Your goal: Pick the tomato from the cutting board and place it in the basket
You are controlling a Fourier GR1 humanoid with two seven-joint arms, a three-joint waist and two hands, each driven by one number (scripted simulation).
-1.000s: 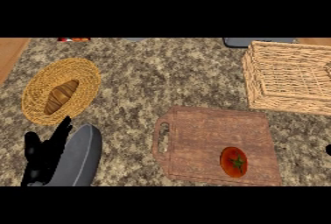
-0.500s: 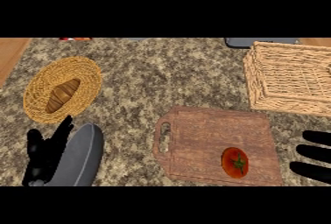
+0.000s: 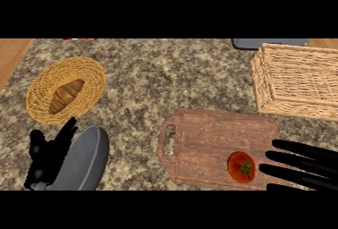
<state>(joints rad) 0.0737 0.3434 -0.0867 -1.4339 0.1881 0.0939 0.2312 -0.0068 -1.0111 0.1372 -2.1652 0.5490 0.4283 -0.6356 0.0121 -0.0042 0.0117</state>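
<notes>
At the left edge of the desk (image 3: 165, 76), the left hand (image 3: 46, 154) rests with its fingers up and relaxed. It holds nothing and sits in the same spot as a second ago. Just above it is a round straw plate (image 3: 89, 71) with a bread (image 3: 66, 96) on it, and nothing has moved there.

In the middle lies the cutting board (image 3: 211, 134). The tomato (image 3: 241, 167) sits on the board's lower right part, right where it was before.

The change is on the right. A second ago the right hand (image 3: 300, 163) hardly shows. Now its fingers reach in from the right edge, straight and spread apart, with the tips just beside the tomato. They do not hold it yet.

So the pick is just about to start. The hand probably needs to go a bit further and close round the tomato. The basket (image 3: 297, 105) waits up at the top right, well apart from the tomato.
</notes>
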